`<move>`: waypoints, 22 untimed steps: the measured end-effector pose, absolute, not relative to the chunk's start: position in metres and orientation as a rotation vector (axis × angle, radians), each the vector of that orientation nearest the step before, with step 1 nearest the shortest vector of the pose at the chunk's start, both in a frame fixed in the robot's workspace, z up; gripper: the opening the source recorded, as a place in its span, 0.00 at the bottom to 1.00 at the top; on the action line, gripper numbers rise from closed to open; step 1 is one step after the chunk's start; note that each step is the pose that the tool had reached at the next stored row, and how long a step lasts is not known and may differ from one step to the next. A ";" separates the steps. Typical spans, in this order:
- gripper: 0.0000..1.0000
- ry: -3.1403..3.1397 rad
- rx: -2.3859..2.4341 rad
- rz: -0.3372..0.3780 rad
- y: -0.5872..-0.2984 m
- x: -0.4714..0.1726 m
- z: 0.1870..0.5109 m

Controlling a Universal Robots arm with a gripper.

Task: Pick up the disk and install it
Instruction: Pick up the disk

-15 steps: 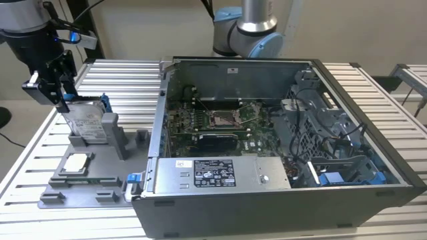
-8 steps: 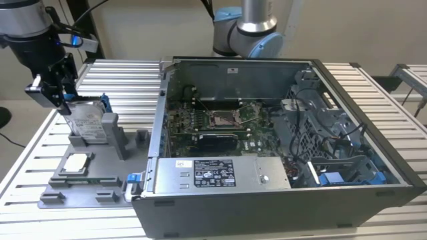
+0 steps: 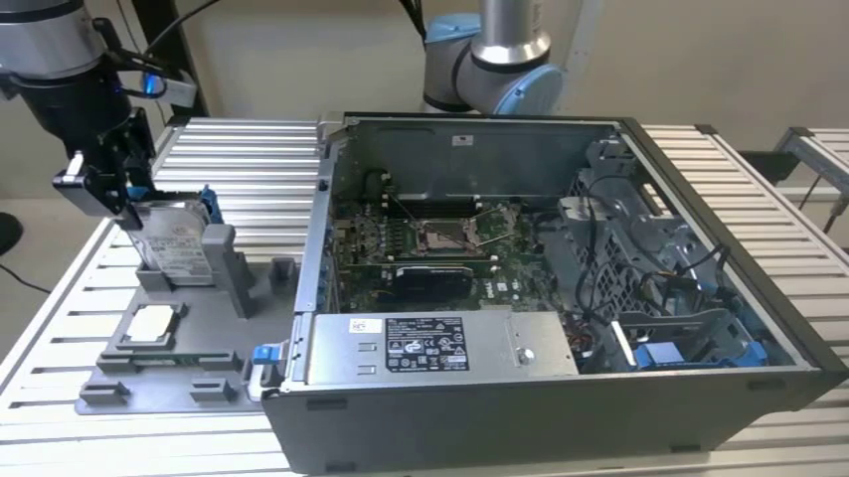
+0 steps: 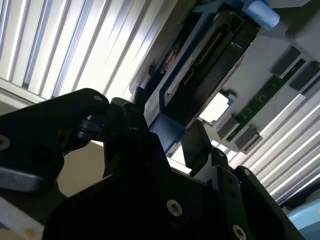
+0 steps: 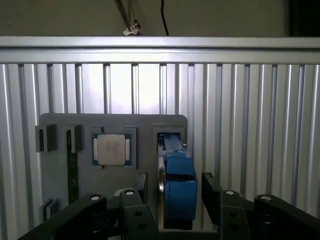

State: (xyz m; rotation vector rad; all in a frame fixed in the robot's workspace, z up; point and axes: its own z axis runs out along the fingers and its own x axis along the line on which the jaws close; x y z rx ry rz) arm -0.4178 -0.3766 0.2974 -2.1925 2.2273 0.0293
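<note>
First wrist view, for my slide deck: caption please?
Open gripper straddling the disk, standing on edge in its grey fixture beside a chip.

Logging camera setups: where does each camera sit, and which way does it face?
Exterior view: off the arm, looking down into the computer case; arm and claw at the exterior view's left.
First wrist view: on the wrist, facing down past the claw at the disk.
Second wrist view: on the wrist, slanted along the claw.
Both share claw and disk.
</note>
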 end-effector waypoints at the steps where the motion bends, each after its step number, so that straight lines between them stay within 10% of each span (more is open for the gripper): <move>1: 1.00 2.228 -2.193 0.030 -0.377 -0.418 0.297; 22: 1.00 2.228 -2.193 0.030 -0.377 -0.418 0.291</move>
